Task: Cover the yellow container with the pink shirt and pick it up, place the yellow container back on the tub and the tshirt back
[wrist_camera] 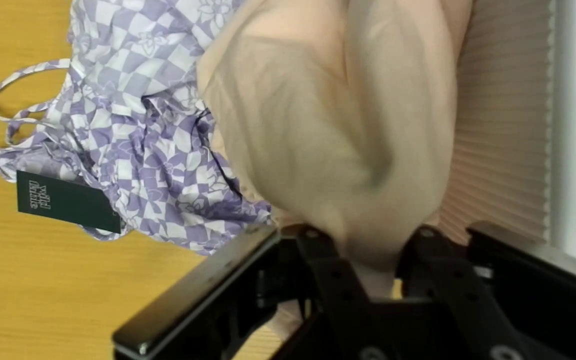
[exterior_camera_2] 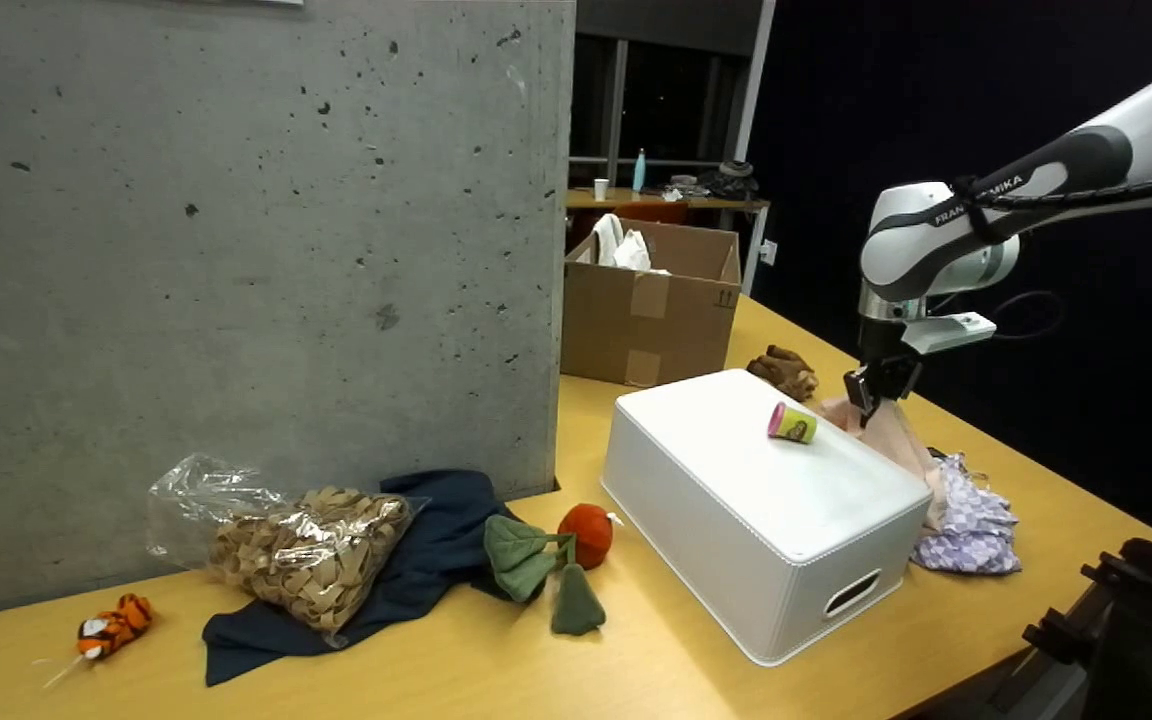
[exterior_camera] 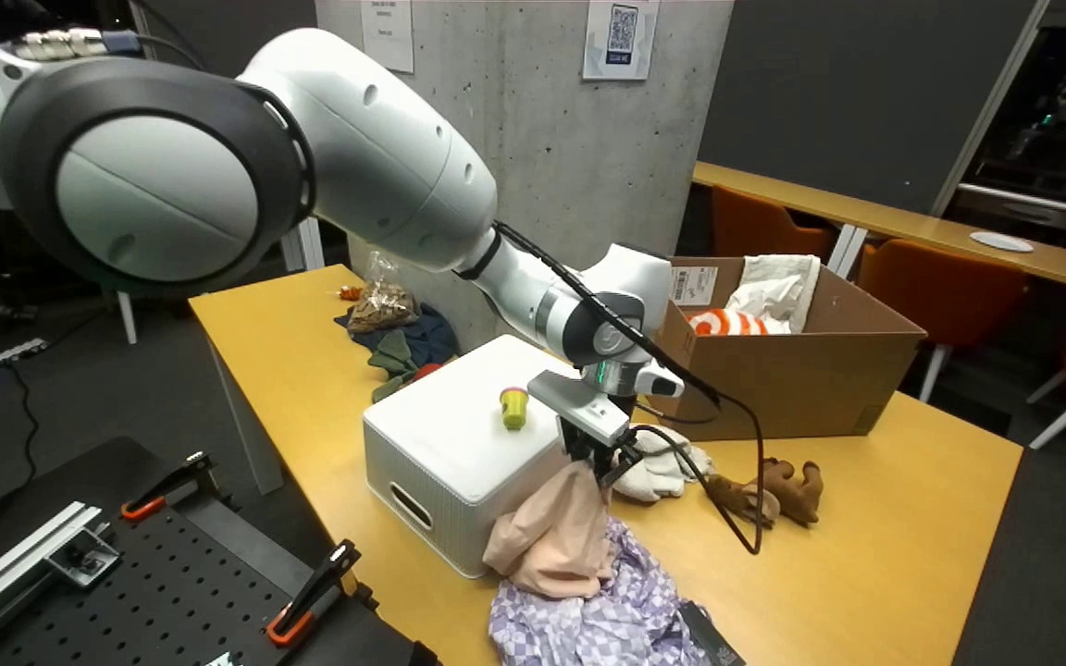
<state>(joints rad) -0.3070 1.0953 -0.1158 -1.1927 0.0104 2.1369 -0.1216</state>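
Shirt (exterior_camera: 551,536), pale pink, is clasped in the end effector (wrist_camera: 368,240) beside the white tub (exterior_camera_2: 706,520). The yellow container (exterior_camera_2: 793,424) lies on its side atop it, left of the end effector in an exterior view; covering it likely needs a lift over the tub's edge.

Passable in an exterior view: over wooden tabletop (exterior_camera: 894,536), lower right. Obstructed: centre, by white storage box (exterior_camera: 450,416) bearing yellow Play-Doh can (exterior_camera: 514,409); right of centre, by cardboard box (exterior_camera: 801,388) and drooping black cable (exterior_camera: 761,490); lower centre, by purple-checked garment (exterior_camera: 602,624).
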